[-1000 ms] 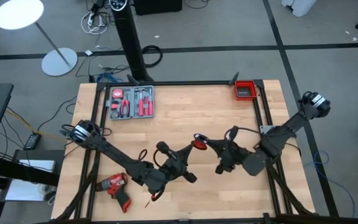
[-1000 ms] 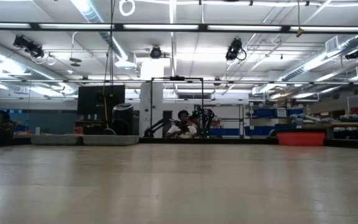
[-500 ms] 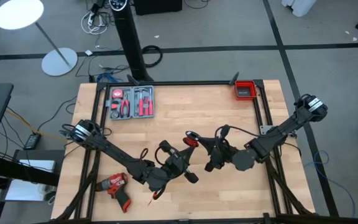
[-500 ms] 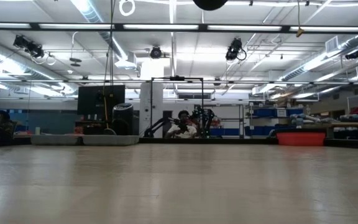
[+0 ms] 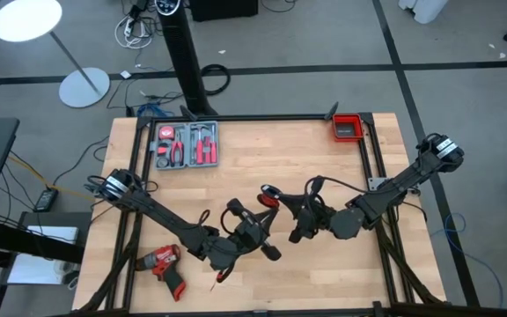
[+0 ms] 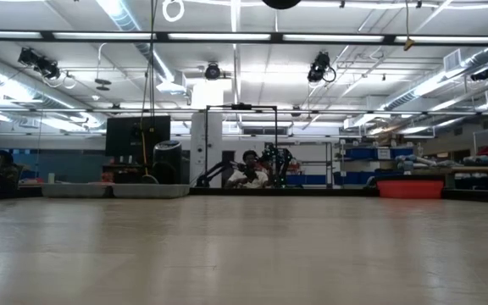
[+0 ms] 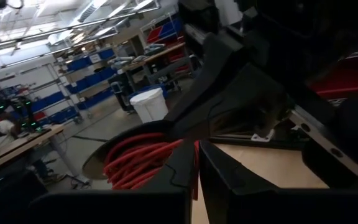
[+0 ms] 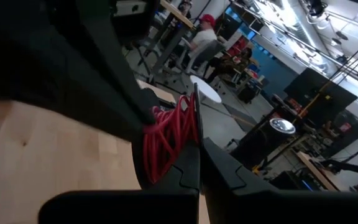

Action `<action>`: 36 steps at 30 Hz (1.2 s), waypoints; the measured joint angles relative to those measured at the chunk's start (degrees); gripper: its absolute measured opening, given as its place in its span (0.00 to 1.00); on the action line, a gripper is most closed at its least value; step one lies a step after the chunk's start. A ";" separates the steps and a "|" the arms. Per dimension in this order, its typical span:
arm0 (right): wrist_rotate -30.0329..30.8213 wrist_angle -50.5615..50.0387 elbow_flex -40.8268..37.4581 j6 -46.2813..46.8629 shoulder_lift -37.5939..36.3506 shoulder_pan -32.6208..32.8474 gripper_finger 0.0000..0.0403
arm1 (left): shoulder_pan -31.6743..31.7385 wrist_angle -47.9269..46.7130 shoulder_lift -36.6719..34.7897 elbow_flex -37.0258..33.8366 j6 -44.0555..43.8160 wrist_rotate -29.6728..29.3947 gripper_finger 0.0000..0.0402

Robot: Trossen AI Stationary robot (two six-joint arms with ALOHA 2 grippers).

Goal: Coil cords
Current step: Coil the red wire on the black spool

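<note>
Red wire (image 5: 269, 197) sits bundled in a coil, lifted over the middle of the bench (image 5: 271, 150), between both arms. Right gripper (image 5: 282, 203) comes in from three o'clock, jaws clenched on the coil's loops. Left gripper (image 5: 262, 216) reaches from seven o'clock, touching the coil; whether its jaws are clamped I cannot tell. Loops run roughly ten-to-four. Open wood toward twelve; drill (image 5: 165, 267) at eight, tool tray (image 5: 186, 144) at eleven.

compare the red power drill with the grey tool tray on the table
The red-and-black power drill lies loose near the wooden table's front-left corner; the grey tool tray sits at the back-left. The drill is one bulky tool; the tray is flat, holding several red-handled tools. Neither is touched by an arm.
</note>
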 joint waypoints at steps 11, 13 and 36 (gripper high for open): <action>-1.68 2.53 0.04 0.37 -0.04 0.01 0.00 | 0.09 -0.34 0.09 -0.07 -0.09 2.97 0.06; -1.88 2.58 0.07 0.24 -0.04 0.03 0.00 | 0.09 -0.33 0.09 -0.07 -0.09 3.01 0.06; -3.12 6.10 0.07 -1.46 -0.04 1.10 0.01 | 0.37 -4.25 0.09 -0.09 -2.95 3.49 0.06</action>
